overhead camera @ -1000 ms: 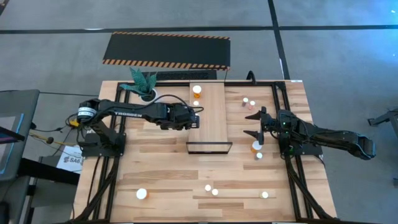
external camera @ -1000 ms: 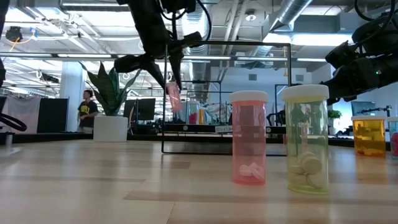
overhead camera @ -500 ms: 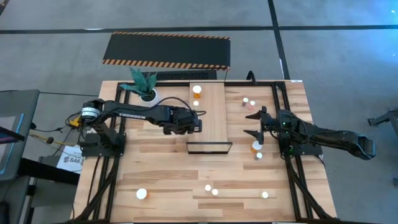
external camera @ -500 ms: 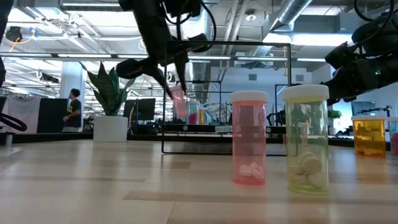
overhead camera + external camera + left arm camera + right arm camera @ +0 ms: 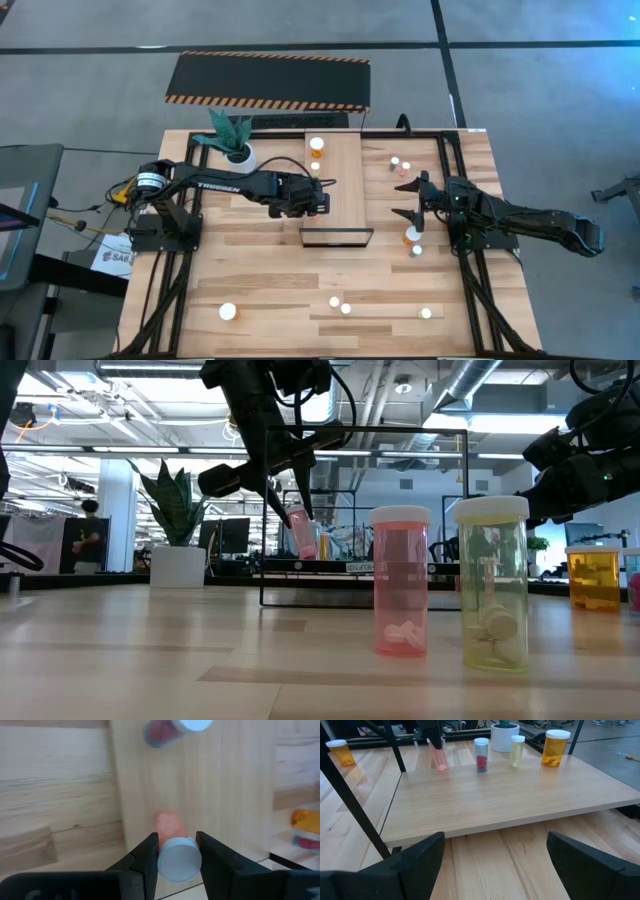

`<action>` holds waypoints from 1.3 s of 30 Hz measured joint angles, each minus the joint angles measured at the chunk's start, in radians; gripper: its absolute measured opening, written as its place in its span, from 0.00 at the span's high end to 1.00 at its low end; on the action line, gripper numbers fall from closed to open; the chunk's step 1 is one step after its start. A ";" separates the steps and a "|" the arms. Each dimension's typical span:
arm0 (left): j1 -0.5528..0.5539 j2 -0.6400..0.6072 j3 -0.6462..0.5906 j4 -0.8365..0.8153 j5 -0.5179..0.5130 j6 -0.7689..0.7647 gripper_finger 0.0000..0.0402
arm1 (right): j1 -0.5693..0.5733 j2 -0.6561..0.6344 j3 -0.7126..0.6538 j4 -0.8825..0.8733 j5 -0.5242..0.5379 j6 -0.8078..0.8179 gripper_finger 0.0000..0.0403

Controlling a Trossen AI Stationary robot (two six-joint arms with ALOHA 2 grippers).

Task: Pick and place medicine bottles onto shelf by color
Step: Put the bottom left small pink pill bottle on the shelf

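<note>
The shelf (image 5: 340, 190) is a pale board in the middle of the table. On its far part stand an orange bottle (image 5: 317, 147), a yellowish one (image 5: 517, 751) and a blue one with red pills (image 5: 481, 755). My left gripper (image 5: 322, 198) is over the shelf's left side, shut on a pink white-capped bottle (image 5: 302, 532). At the table's right my right gripper (image 5: 410, 198) waits open, level, facing the shelf's edge. My left gripper pinches the pink bottle at its white cap (image 5: 179, 861) between its two fingers (image 5: 148, 856). The fingers come from above, slanting down toward the table's right. The bottle hangs tilted below them, its lower end (image 5: 441, 768) close over the shelf top; whether it touches I cannot tell.
A potted plant (image 5: 235, 148) stands left of the shelf's far end, with a black striped mat (image 5: 268, 80) beyond the table. Loose bottles stand near the front edge (image 5: 340, 305), at the front left (image 5: 228, 312) and by my right gripper (image 5: 412, 236). A dark frame (image 5: 336, 238) closes the shelf's near end.
My left gripper has gone toward the table's right edge and down over the shelf, carrying the pink bottle, which stays tilted in the hold and is now lower.
</note>
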State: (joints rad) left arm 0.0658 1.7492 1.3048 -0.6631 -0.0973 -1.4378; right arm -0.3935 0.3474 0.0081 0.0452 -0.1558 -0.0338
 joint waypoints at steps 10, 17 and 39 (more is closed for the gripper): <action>0.000 0.002 0.000 0.000 0.006 0.000 0.74 | 0.000 0.000 0.000 0.000 0.000 0.000 0.07; 0.000 0.002 0.000 -0.008 0.000 0.000 0.74 | 0.000 0.000 0.000 0.000 0.000 0.000 0.07; 0.000 0.003 0.000 -0.020 -0.004 -0.007 0.74 | 0.000 0.000 0.000 0.000 0.000 0.000 0.07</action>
State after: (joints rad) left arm 0.0658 1.7523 1.3045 -0.6830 -0.1009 -1.4452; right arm -0.3935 0.3473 0.0080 0.0452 -0.1558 -0.0338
